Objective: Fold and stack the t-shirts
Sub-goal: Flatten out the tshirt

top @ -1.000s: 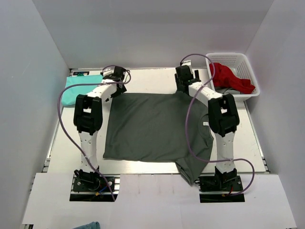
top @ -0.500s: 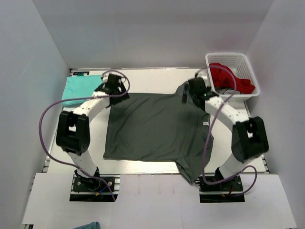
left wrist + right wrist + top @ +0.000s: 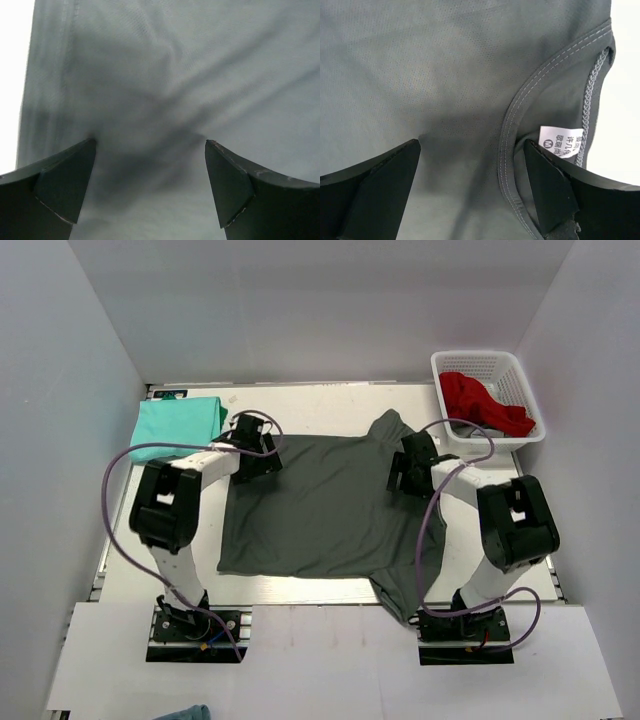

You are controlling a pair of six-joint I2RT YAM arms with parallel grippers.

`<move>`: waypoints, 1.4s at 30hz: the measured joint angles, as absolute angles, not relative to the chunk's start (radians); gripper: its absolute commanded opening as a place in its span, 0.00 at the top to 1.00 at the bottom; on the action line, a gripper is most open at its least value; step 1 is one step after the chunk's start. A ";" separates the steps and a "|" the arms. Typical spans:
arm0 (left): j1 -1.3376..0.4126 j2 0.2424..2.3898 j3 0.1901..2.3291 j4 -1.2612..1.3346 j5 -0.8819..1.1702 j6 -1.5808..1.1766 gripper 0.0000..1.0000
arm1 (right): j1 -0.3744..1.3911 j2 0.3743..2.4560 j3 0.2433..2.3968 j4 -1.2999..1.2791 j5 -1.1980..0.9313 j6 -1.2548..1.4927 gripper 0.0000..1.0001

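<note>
At the far left of the table [image 3: 330,402] lies the mint-turquoise t-shirt [image 3: 178,426], folded into a flat rectangle and apart from the other shirt.

The left gripper [image 3: 262,462] is over the far left corner of the dark charcoal t-shirt [image 3: 320,515]. The left wrist view shows its jaws wide apart with only rumpled grey fabric between the fingertips [image 3: 70,180] and nothing clamped. Whether the tips touch the cloth cannot be told for certain.

The charcoal t-shirt is spread flat across the middle of the table. One sleeve points to the far side and part of the shirt drapes over the near edge at the right.

The right gripper [image 3: 405,466] is over the shirt's right side, at the neckline. Its jaws stand apart and hold nothing. The right wrist view shows the stitched collar seam and a white size label [image 3: 560,145] by the right fingertip.

At the far right corner stands a white plastic basket [image 3: 445,362] holding a red garment [image 3: 478,400].
</note>
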State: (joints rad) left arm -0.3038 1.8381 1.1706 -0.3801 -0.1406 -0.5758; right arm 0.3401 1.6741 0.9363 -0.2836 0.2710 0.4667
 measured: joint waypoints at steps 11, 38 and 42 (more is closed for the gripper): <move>-0.234 2.161 1.604 -0.474 -0.221 -0.575 0.00 | 0.262 1.987 1.334 -0.277 0.200 0.410 0.10; -0.175 1.292 0.921 -0.537 -0.210 -0.745 0.00 | 0.355 1.367 0.954 -0.257 0.141 0.387 0.10; -0.162 1.231 0.751 -0.570 -0.250 -0.860 0.00 | 0.355 1.254 0.805 -0.273 0.130 0.436 0.10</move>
